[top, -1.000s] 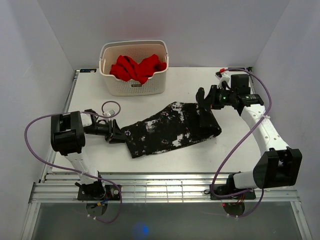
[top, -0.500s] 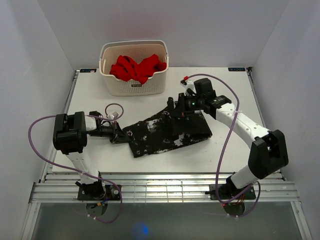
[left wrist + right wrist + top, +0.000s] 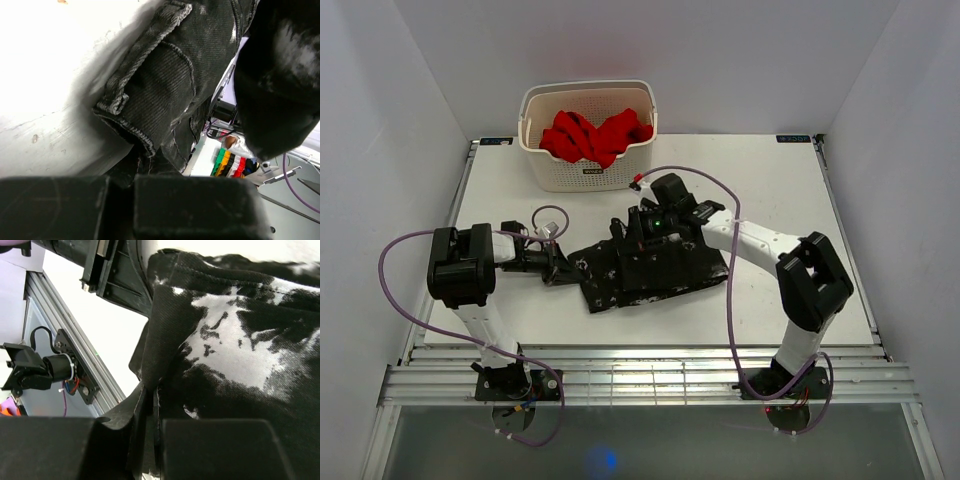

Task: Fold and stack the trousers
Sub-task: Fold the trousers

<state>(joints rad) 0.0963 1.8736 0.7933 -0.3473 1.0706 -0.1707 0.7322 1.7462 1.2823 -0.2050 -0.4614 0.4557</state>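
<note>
while my left gripper (image 3: 558,268) clamps the left end of the trousers (image 3: 665,278), toward the left edge of the worktop (image 3: 770,200), my right gripper (image 3: 620,238), pinching the doubled-over end, hangs just right of it; long axis runs left-right.

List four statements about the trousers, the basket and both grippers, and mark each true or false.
1. The red garment lies in the basket. True.
2. The trousers are in the basket. False: they lie on the table.
3. The right gripper pinches a fold of the trousers. True.
4. The left gripper is open and away from the trousers. False: it is shut on their left end.
</note>
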